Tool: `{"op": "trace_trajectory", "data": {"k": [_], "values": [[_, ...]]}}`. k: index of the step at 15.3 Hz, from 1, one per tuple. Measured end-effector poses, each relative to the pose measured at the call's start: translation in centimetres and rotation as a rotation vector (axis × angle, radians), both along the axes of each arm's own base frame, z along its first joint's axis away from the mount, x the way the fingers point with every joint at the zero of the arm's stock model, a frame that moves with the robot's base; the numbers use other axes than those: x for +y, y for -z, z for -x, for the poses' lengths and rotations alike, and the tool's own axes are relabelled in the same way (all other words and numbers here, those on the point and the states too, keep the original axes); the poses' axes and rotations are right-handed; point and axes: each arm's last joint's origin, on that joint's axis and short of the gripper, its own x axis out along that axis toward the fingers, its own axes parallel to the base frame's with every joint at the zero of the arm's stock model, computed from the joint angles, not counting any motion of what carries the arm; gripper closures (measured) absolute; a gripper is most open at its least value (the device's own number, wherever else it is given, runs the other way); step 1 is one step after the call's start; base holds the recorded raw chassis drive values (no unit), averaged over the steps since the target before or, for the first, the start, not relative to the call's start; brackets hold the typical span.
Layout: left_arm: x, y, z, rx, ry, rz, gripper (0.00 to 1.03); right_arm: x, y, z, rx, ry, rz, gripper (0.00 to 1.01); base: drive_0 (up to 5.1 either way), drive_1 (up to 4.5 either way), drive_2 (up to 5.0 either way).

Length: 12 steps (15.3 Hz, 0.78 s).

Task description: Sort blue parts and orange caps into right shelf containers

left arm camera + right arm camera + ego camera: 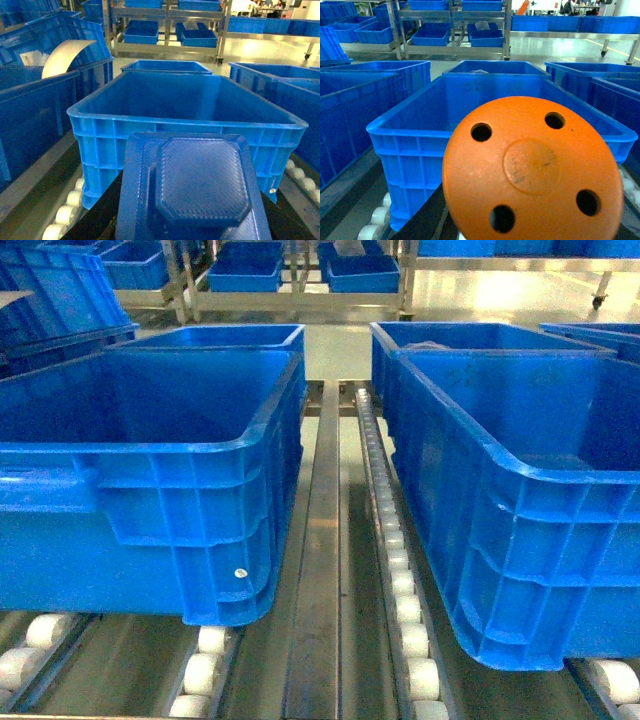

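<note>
Ribbed blue crates (200, 490), textured octagonal blue part (200, 182), round four-holed orange cap (532, 167)

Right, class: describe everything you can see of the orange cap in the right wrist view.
The orange cap is a round, smooth plastic-looking disc with a raised circular centre, slightly scuffed, and four round holes around it. It faces the camera close up, filling the lower frame in front of a blue crate. What holds it is hidden behind it.
</note>
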Motion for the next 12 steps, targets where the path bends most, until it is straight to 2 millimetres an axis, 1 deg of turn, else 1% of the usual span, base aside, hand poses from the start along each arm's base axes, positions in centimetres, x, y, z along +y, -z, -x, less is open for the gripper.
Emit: {"op": "trace_trajectory", "data": {"k": [12], "values": [[0.00, 0.00, 0.00, 0.000, 0.000, 0.000, 0.61, 0.00, 0.00, 0.00, 0.000, 0.000, 0.000, 0.57, 0.0, 0.00, 0.0]]}}
